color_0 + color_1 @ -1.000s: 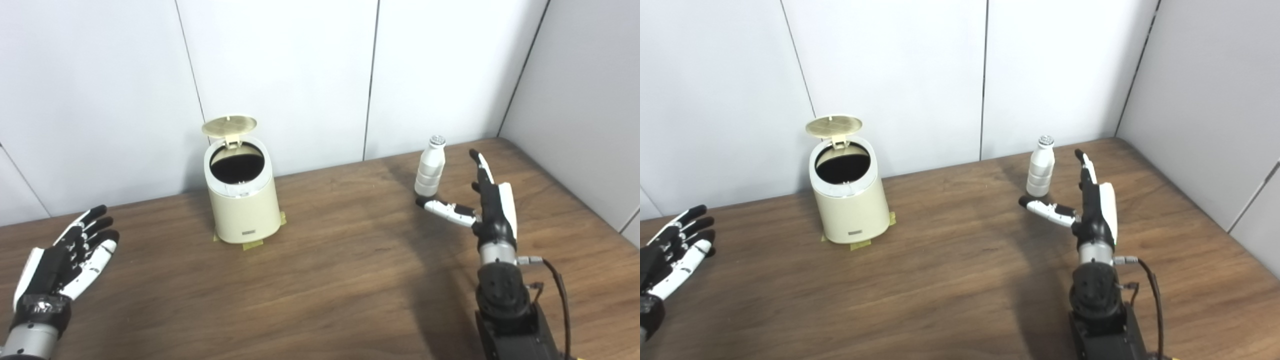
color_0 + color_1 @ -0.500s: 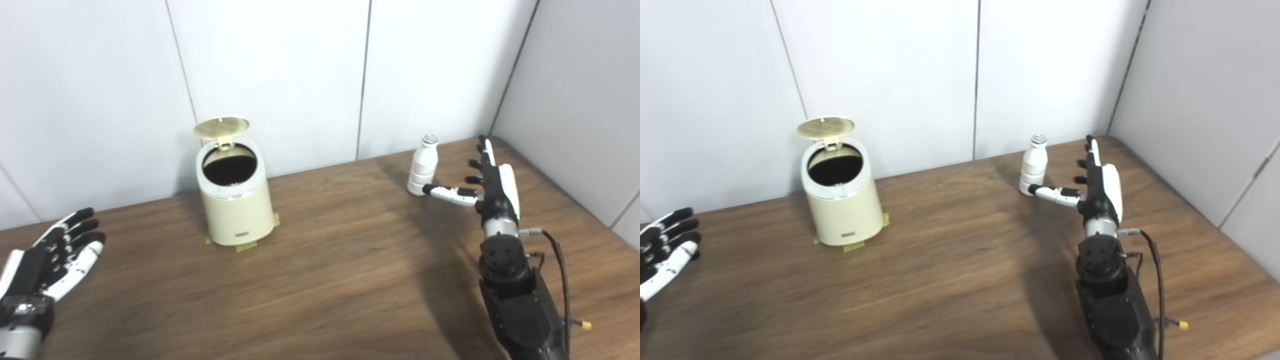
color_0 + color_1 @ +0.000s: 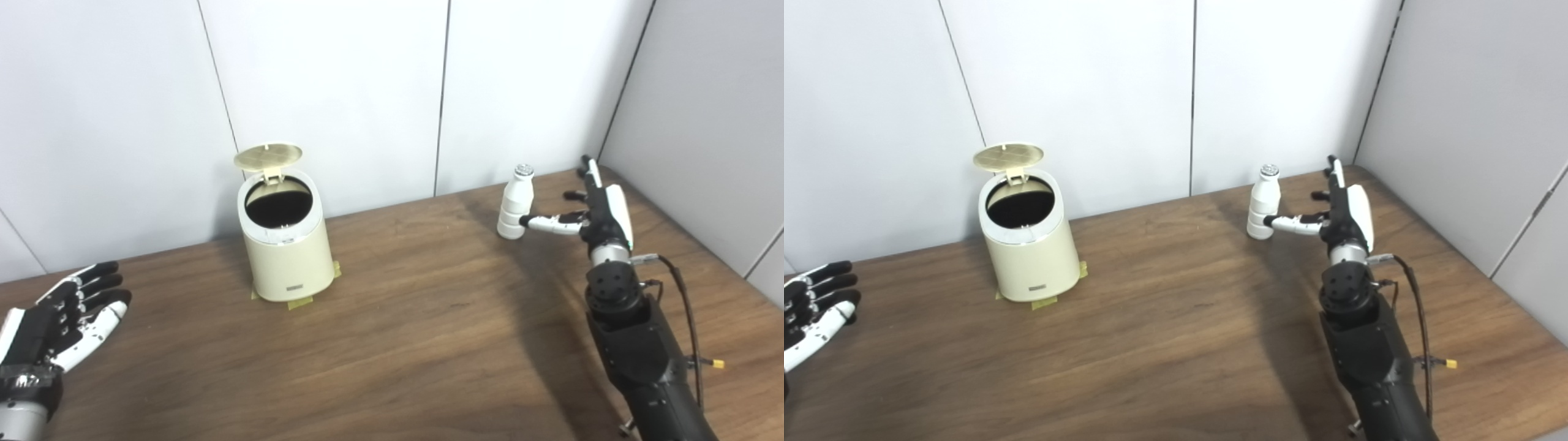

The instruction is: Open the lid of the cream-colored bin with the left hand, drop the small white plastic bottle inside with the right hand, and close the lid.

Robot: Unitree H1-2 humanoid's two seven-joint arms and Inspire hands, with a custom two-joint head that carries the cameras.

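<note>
While upright beside the hand (image 3: 597, 211), ribbed white bottle (image 3: 513, 203), silvery cap.

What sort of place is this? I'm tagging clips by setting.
Probably a lab test booth: bare white wall panels enclose a wooden table, and the bin is taped down at its base.

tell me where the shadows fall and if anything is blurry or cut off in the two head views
Left eye view: soft overall, with the right hand and its arm casting a broad dark shadow leftward across the wooden table, under the white bottle; the cream bin interior is black. Right eye view: same shadow; the left hand is cropped by the left edge.
</note>
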